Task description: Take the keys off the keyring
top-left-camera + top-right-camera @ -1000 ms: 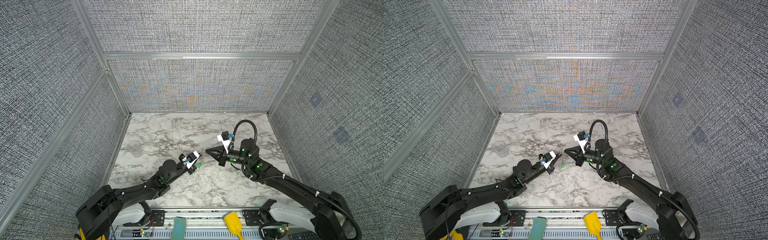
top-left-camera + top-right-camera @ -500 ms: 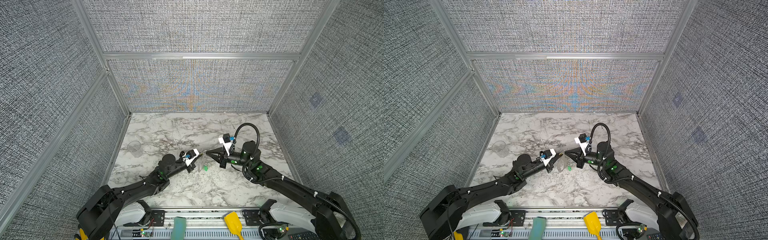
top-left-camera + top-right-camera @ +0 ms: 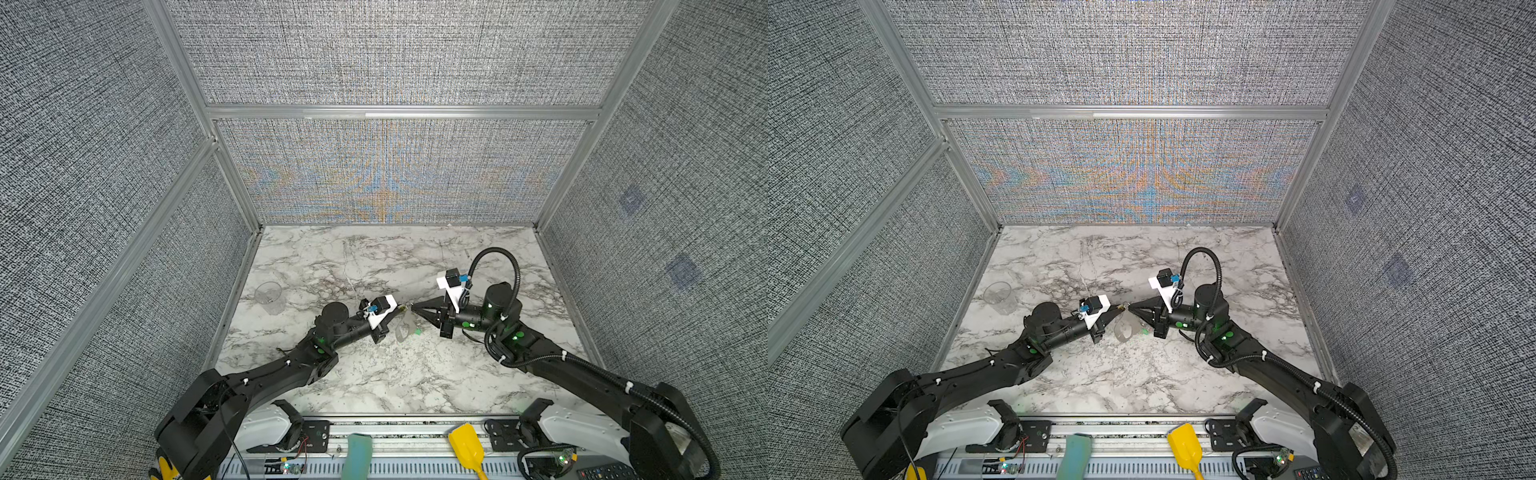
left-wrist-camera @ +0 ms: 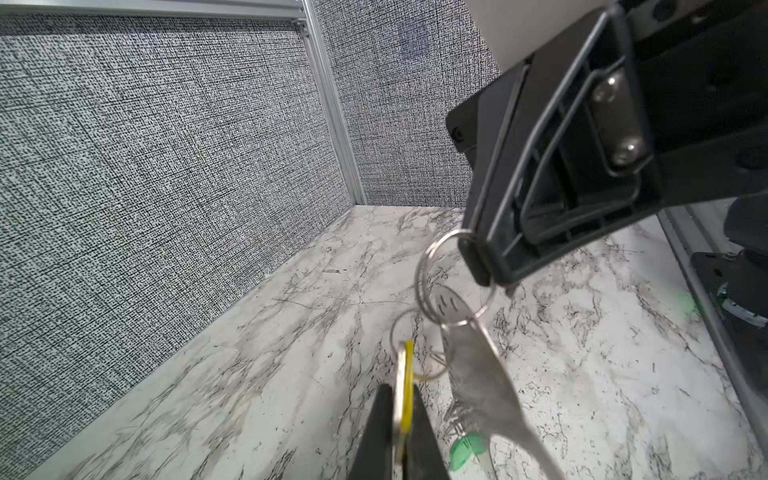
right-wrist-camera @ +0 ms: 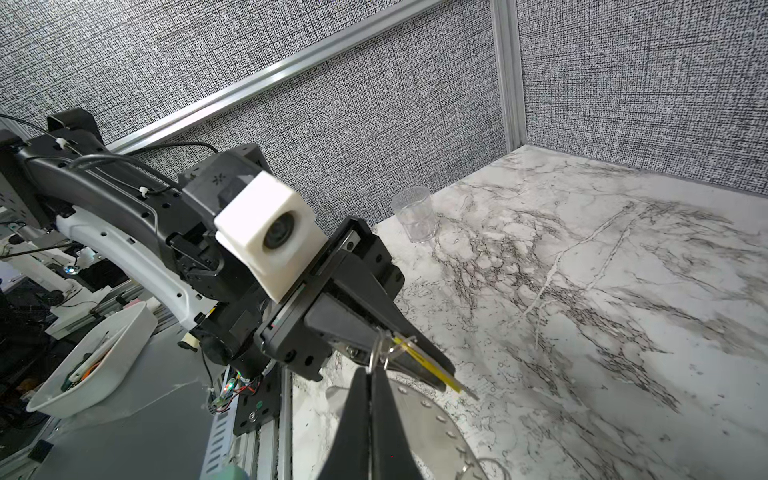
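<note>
Your left jaws clamp a yellow plastic tag [image 4: 410, 382]. Your right jaws clamp a silver wire ring [image 4: 419, 272]; the grey flat keyring [image 4: 478, 374] hangs beneath them.

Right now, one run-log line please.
left gripper: shut on yellow tag | right gripper: shut on metal ring | keyring: hangs below both | green tag: low beside keyring

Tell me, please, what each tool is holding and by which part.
The left tool pinches the yellow key tag by its flat faces; the right tool grips a metal ring by its rim.
</note>
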Motion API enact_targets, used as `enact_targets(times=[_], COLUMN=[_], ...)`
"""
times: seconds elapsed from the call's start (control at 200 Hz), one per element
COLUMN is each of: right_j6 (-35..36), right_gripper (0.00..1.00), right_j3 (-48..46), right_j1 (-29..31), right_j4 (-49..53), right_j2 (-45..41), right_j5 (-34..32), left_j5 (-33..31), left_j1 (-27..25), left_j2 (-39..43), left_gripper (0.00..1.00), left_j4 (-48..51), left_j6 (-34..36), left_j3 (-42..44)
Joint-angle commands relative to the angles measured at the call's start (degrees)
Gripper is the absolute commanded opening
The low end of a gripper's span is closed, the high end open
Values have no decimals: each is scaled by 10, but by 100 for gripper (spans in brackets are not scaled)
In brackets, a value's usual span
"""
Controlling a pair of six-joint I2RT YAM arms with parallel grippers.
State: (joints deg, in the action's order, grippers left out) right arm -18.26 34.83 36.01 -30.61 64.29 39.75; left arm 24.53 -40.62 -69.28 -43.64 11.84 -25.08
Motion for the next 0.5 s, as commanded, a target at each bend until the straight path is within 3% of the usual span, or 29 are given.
enact_targets(times=[0.0,0.3,0.49], right_j6=[-1,17,66], right_gripper=[0,0,0], right_j3=[2,2,8], right_j1=[0,0,0], right_j4=[-49,-31,13], right_j2=[0,2,0], right_j5=[41,55,60], left_j5=[4,40,57], left_j1=[10,30,41], left_j2=[-1,3,9], left_gripper=[0,0,0], left_j4=[31,60,81], left_j6=[0,18,32], left_j3=[-5,-22,-36])
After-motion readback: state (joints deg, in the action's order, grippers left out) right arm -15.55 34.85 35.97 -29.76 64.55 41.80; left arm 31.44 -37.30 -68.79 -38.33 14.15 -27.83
